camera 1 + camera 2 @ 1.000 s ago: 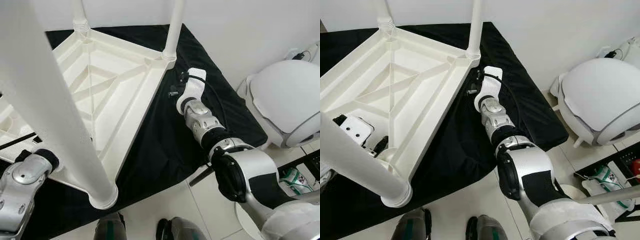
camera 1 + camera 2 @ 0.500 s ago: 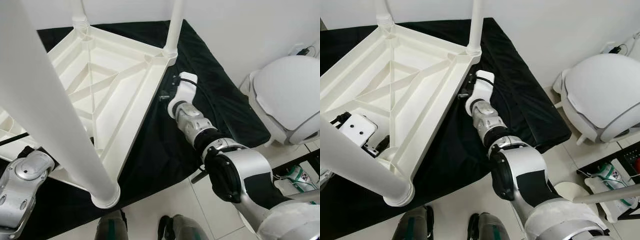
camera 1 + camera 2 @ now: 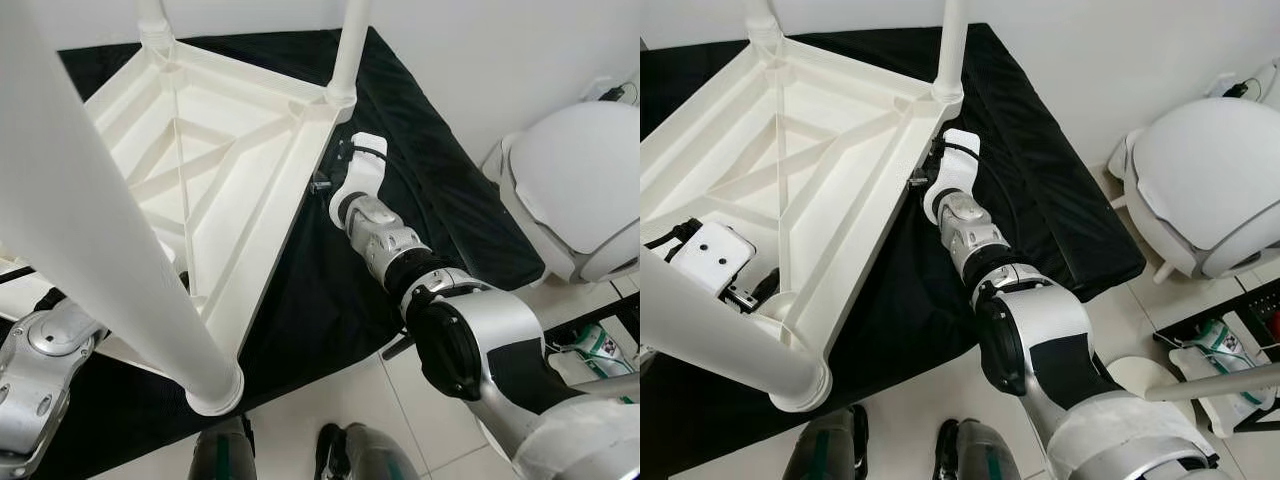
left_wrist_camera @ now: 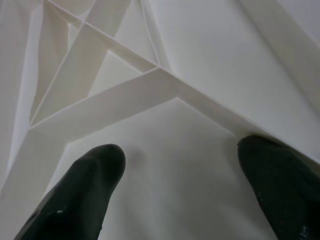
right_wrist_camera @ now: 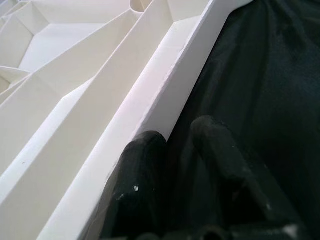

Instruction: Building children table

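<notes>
A white plastic children's table (image 3: 230,170) lies upside down on a black cloth (image 3: 430,180), ribbed underside up. Three legs stand up from its corners: a near one (image 3: 110,250), a far right one (image 3: 348,50) and a far left one (image 3: 152,20). My right gripper (image 3: 322,182) lies low on the cloth against the table's right rim (image 5: 165,100), just below the far right leg. Its fingers (image 5: 145,160) sit close together with nothing between them, one touching the rim. Inside the underside near the front right corner, my left gripper (image 4: 180,155) is open over the ribs.
A large white domed object (image 3: 580,190) stands on the tiled floor to the right of the cloth. A low rack with packets (image 3: 1230,390) is at the lower right. My feet (image 3: 220,455) stand at the cloth's near edge. A white wall runs behind.
My right gripper has slid left across the cloth until it is up against the table's rim. The camera has shifted slightly. The left arm has hardly moved.
</notes>
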{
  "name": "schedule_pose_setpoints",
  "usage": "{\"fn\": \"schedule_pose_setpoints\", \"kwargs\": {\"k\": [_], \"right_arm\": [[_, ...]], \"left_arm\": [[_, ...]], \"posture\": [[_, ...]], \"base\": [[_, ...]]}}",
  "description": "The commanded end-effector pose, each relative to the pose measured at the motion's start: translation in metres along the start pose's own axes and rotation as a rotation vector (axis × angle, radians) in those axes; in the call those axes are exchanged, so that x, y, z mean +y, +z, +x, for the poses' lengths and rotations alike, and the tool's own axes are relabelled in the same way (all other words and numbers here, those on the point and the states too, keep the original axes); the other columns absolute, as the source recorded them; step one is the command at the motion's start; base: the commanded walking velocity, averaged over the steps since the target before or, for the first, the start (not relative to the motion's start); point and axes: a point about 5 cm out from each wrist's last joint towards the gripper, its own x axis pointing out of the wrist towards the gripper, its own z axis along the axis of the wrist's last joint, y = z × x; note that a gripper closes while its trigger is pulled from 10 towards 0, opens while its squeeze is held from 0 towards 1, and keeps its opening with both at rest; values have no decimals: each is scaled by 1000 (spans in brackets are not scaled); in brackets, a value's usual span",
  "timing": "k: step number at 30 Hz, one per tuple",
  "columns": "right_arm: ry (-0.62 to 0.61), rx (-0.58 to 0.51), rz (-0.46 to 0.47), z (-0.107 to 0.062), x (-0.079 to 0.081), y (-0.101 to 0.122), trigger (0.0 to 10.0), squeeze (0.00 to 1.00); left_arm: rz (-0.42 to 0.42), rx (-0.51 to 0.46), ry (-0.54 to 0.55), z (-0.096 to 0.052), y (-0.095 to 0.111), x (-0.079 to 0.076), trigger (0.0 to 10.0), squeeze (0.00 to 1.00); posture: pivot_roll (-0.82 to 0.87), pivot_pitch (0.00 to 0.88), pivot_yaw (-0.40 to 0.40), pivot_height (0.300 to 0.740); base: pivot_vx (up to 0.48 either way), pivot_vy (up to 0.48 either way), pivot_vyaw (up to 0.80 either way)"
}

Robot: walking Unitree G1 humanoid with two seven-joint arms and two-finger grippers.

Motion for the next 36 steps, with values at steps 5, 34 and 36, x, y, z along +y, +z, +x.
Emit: {"fn": "schedule_pose_setpoints", "kwargs": {"k": [5,34,36], "right_arm": [[168,-19,-18,3,34,8,10000,0],[121,-156,-79,1,9,25,10000,0],[111,-170,-61,-1,-2,24,10000,235]], "left_arm": [[-32,-105,-167,0,21,-22,10000,0],[-132,-223,72,25,50,5,10000,0],[-166,-223,103,29,49,9,10000,20]], "posture": [[261,163,-110,740],[187,126,-103,740],[173,120,-98,740]], "base": [[0,0,0],[0,0,0],[0,0,0]]}}
